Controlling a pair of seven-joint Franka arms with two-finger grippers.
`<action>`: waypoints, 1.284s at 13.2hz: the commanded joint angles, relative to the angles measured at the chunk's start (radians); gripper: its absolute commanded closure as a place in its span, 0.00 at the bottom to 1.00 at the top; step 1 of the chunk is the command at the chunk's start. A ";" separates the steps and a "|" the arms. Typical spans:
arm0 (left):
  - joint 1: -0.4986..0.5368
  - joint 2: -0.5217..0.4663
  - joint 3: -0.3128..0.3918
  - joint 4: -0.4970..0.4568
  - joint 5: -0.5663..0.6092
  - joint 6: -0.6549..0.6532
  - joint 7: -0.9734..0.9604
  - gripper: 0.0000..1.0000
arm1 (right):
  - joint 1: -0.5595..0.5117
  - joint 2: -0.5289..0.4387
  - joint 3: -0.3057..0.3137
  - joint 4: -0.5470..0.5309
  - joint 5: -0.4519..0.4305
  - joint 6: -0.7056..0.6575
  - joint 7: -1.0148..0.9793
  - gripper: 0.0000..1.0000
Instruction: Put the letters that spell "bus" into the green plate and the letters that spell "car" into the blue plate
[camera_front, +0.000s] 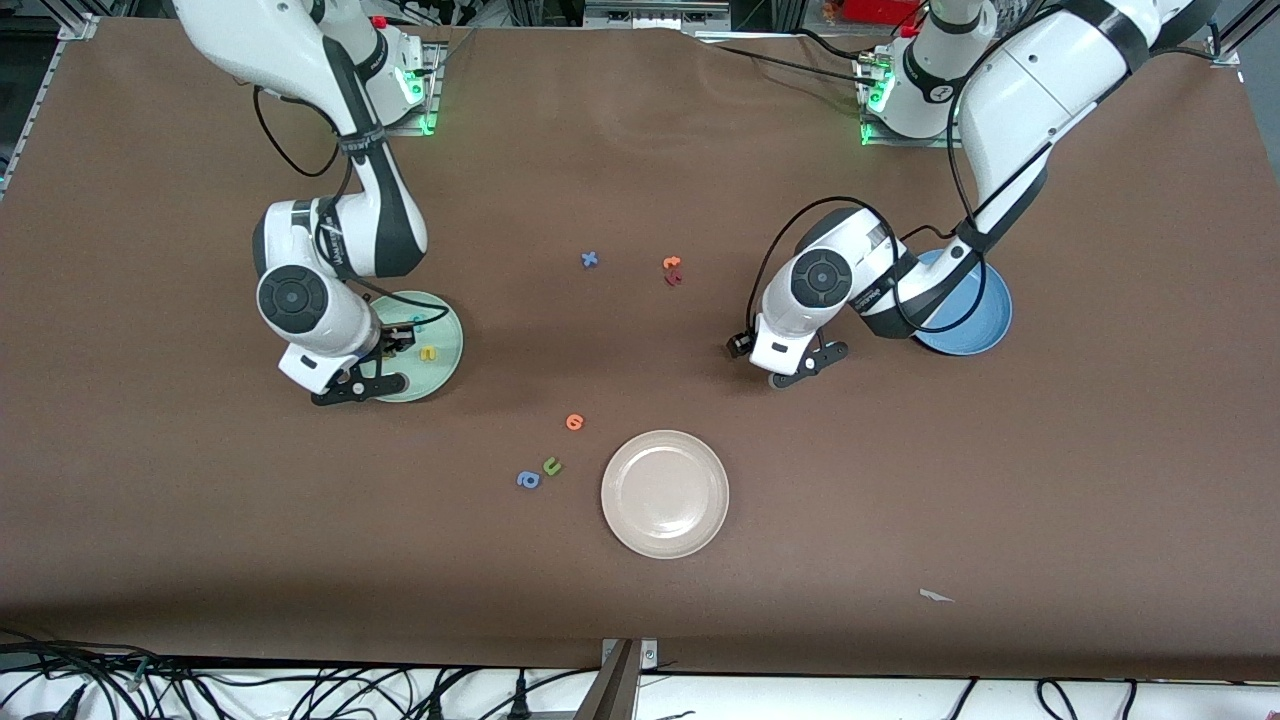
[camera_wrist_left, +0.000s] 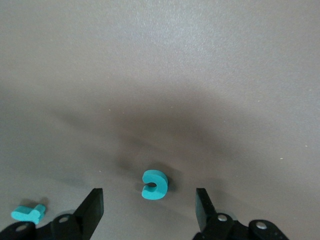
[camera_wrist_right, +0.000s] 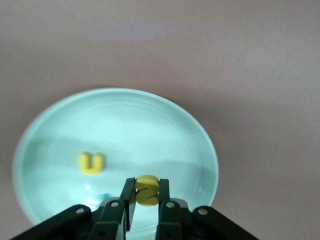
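Note:
My right gripper (camera_wrist_right: 146, 187) is shut on the yellow "s" (camera_wrist_right: 147, 190) over the pale green plate (camera_wrist_right: 150, 130). In that plate (camera_front: 443, 325) lie the yellow "u" (camera_wrist_right: 91, 163) and a teal letter (camera_front: 417, 321), mostly hidden in the right wrist view. My left gripper (camera_wrist_left: 149, 196) stands open low over the brown cloth, beside the blue plate (camera_front: 975, 320). The teal "c" (camera_wrist_left: 154, 184) lies on the cloth between its fingers, touching neither. The thin teal "r" (camera_wrist_left: 29, 213) lies just outside one finger. In the front view the left hand (camera_front: 790, 365) hides both letters.
A cream-white plate (camera_front: 665, 493) sits nearer the front camera at mid-table. Beside it lie an orange letter (camera_front: 574, 422), a green "u" (camera_front: 551, 466) and a blue "a" (camera_front: 527, 480). A blue cross (camera_front: 590, 259) and orange and red letters (camera_front: 672, 270) lie mid-table.

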 joint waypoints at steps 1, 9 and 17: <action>-0.013 0.017 0.011 0.022 -0.010 0.024 -0.016 0.22 | -0.025 0.010 0.003 -0.098 0.012 0.142 -0.070 0.86; -0.013 0.032 0.013 0.022 -0.007 0.025 -0.029 0.43 | -0.021 -0.004 0.016 0.104 0.068 -0.183 -0.029 0.00; -0.014 0.048 0.019 0.022 -0.002 0.025 -0.029 0.58 | -0.027 -0.011 -0.004 0.516 0.070 -0.678 0.077 0.00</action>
